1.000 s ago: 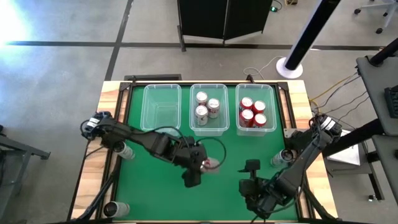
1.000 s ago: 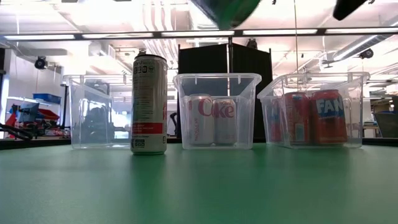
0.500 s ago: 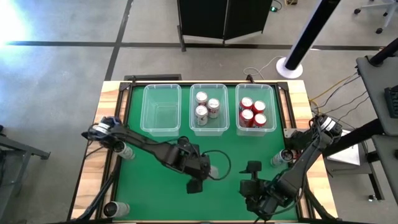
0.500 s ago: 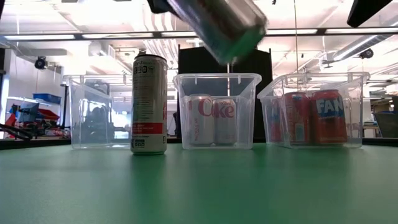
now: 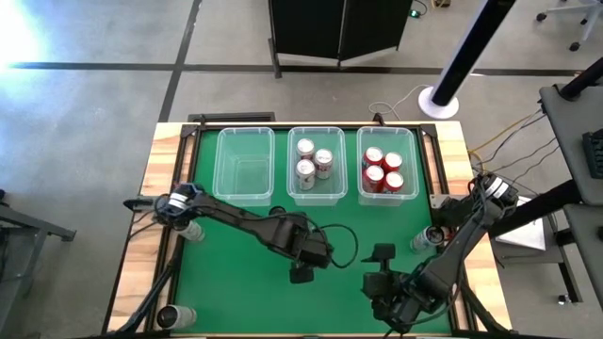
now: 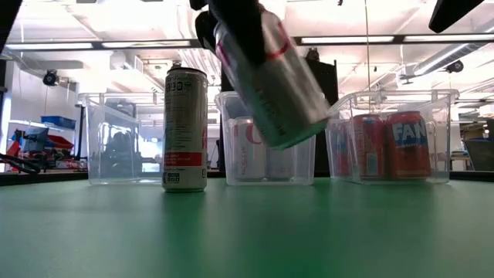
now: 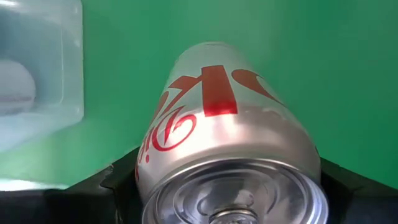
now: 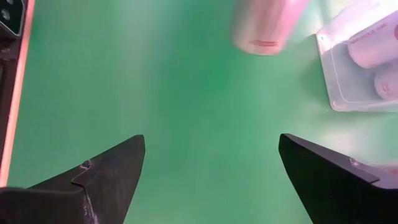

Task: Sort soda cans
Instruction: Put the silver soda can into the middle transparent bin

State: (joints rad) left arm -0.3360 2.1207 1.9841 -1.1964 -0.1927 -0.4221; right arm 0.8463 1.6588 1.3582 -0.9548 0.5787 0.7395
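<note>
Lower than half a second ago, my left gripper [image 5: 303, 266] clamps a silver can [image 6: 270, 81], tilted above the table's [image 5: 236, 292] middle, off the surface. My right gripper [image 8: 208, 165] waits near the front edge, fingers spread.

Three bins in row at far side of table [image 5: 203, 282]. Left bin [image 5: 245, 166]: no cans seen inside. Middle bin [image 5: 316, 166]: three cans [image 5: 315, 162] inside. Right bin [image 5: 386, 166]: four cans [image 5: 382, 169] inside. Tall can [image 6: 184, 128] upright on table, before gap between left and middle bins. Left gripper [image 5: 303, 271] near table centre, before middle bin, holds tilted can [image 6: 270, 77] above table. Right gripper [image 5: 381, 254] just right of it, before right bin.
</note>
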